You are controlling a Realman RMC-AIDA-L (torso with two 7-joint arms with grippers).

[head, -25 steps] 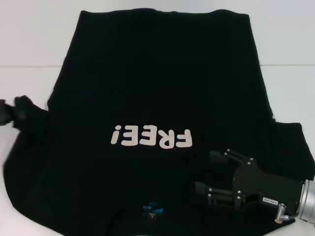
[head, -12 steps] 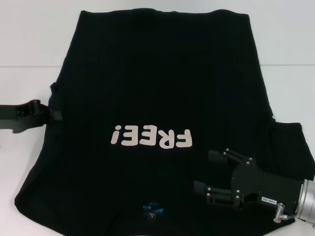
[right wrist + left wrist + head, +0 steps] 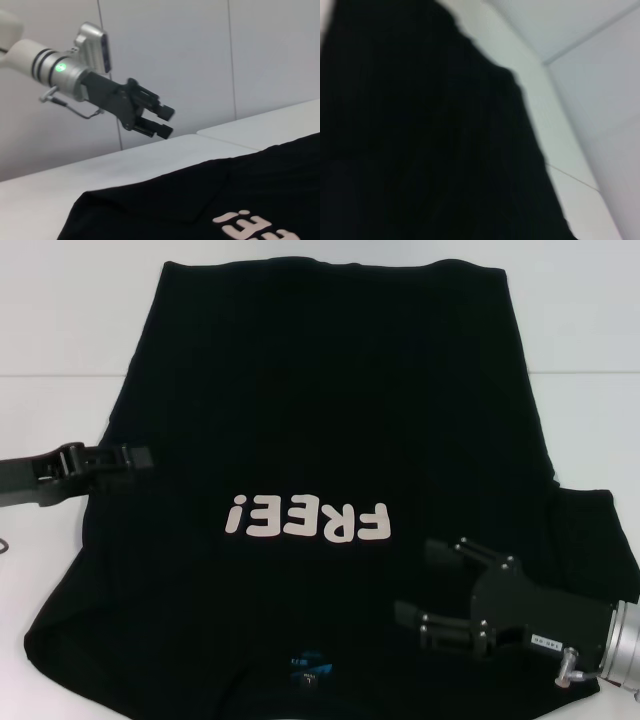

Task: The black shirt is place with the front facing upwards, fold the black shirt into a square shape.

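left gripper [image 3: 140, 455] moved inward over black shirt [image 3: 330, 390]; sleeve folded in

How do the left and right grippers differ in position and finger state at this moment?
The left gripper reaches in at the black shirt's left edge, raised above it in the right wrist view; the right gripper sits over the shirt near the "FREE!" print. Left fingers nearly closed; right's spread wide. Neither holds fabric.

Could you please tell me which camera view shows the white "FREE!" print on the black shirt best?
The head view: the whole white block "FREE!" print lies unobstructed on the large black soft-fabric shirt. The right wrist view catches only part of the lettering at its edge; the left wrist view shows dark fabric and white surfaces.
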